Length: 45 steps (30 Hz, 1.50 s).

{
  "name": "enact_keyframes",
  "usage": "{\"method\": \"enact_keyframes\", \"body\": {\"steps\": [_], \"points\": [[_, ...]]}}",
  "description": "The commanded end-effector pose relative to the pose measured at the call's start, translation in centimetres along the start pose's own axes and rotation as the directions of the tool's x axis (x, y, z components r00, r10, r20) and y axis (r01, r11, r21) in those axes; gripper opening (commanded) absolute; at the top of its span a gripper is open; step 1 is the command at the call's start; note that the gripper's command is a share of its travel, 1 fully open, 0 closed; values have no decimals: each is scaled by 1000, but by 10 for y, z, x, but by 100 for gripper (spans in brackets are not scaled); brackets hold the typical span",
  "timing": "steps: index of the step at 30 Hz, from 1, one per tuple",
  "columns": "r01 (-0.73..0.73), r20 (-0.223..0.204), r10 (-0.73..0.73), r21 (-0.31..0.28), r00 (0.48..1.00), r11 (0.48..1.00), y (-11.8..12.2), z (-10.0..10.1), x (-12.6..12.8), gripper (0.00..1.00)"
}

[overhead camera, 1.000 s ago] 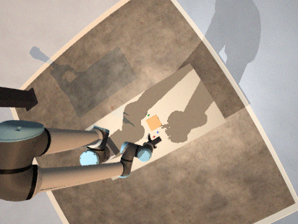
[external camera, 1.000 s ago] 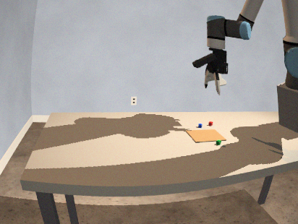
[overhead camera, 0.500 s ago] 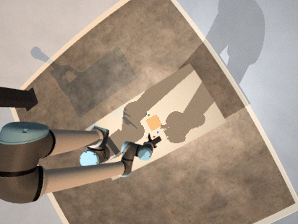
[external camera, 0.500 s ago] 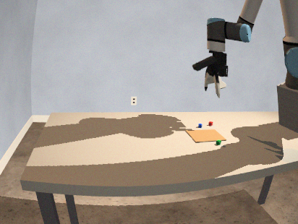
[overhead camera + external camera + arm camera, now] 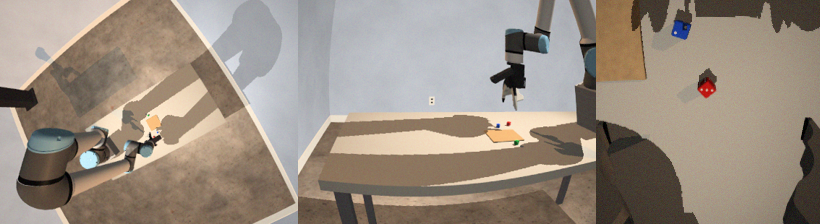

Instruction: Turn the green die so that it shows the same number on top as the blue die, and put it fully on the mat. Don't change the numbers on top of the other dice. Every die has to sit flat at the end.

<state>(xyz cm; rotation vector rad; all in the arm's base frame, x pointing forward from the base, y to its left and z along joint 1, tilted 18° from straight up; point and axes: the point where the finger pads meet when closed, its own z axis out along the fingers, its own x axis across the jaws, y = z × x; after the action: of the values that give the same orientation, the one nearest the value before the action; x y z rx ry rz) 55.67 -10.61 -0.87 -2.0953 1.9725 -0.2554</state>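
Note:
The green die (image 5: 148, 115) (image 5: 516, 142) lies on the table just outside the orange mat (image 5: 153, 123) (image 5: 504, 136) (image 5: 618, 45); its numbers are too small to read. The blue die (image 5: 158, 132) (image 5: 497, 126) (image 5: 681, 30) lies off the mat on its far side from the green die. Its top seems to show two dots in the wrist view, partly shaded. The red die (image 5: 154, 136) (image 5: 508, 123) (image 5: 706, 88) lies near it, with three dots in a row on top. My gripper (image 5: 510, 105) (image 5: 705, 121) is open and empty, high above the table near the red die. The green die is outside the wrist view.
The table (image 5: 213, 108) (image 5: 370, 144) extends around the mat and dice. Shadows of the arm fall across it, and a shadow edge reaches the blue die. The robot's base stands at the right of the exterior view.

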Motion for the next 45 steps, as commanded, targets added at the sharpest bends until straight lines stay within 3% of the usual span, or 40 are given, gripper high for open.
{"method": "enact_keyframes", "body": {"steps": [1,13,45], "points": [[0,-3,0,3,1000,1000,-2,16,1,100],[0,-3,0,3,1000,1000,-2,46,1,100],[0,-3,0,3,1000,1000,-2,48,1,100]]}}
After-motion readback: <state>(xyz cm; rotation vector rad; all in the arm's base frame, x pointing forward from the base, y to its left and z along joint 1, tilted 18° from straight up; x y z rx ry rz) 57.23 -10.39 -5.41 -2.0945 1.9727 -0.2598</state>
